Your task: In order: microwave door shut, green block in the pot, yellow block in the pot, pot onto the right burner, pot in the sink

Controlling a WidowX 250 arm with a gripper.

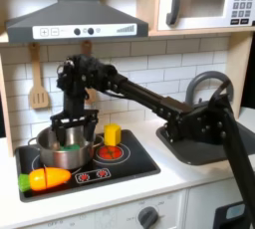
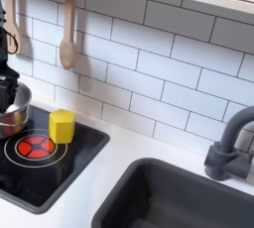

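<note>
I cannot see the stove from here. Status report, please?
Gripper open, fingers inside shiny silver metal pot. Small green block inside pot. Small yellow block beside pot, untouched. Nothing in the way.

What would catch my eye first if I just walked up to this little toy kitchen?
Probably the black robot arm stretching across the stove, its gripper reaching into a shiny silver pot on the first exterior view's left burner, something green inside. Beside the pot stands a bright yellow block, and an orange toy carrot lies in front.

Black stovetop bearing pot, yellow block, toy carrot
</note>
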